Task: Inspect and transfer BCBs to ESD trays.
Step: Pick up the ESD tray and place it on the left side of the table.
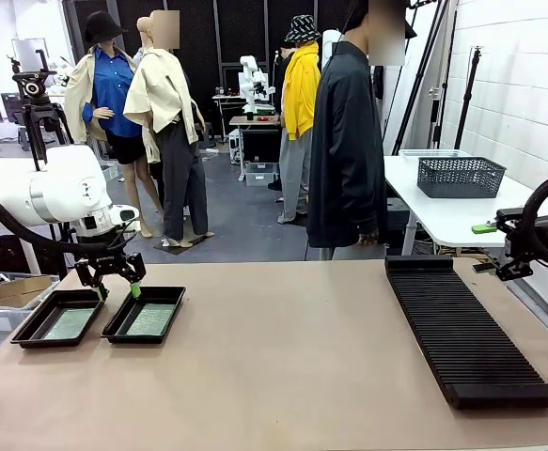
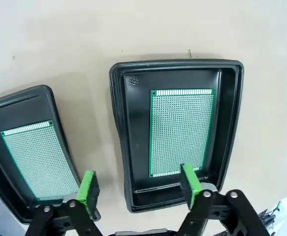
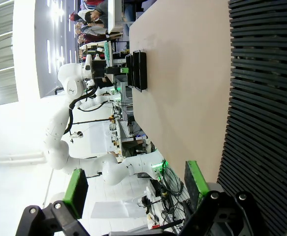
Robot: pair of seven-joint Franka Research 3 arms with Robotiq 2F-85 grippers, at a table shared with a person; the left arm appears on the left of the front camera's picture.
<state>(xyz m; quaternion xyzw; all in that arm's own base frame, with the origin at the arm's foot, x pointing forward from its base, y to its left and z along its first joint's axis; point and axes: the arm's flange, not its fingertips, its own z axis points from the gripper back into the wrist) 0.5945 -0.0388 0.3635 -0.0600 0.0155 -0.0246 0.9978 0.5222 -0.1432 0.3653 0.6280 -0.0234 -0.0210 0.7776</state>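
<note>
Two black ESD trays sit side by side at the table's far left, the left tray (image 1: 31, 331) and the right tray (image 1: 123, 334). Each holds one flat green BCB (image 1: 70, 323) (image 1: 151, 319). My left gripper (image 1: 114, 282) hangs just above the gap between them. In the left wrist view the gripper (image 2: 138, 189) is open and empty over the near rim of one tray (image 2: 118, 128), whose BCB (image 2: 180, 130) lies flat; the other tray (image 2: 15, 105) also holds a BCB (image 2: 37, 157). My right gripper (image 1: 492, 269) (image 3: 136, 187) is open and empty at the far right, beside the rack.
A long black ribbed rack (image 1: 471, 329) (image 3: 261, 98) lies on the table's right side. A person in a dark jacket (image 1: 347, 150) stands at the far edge. Behind, a white table carries a grey mesh basket (image 1: 460, 177). Bare tabletop (image 1: 283, 357) spans the middle.
</note>
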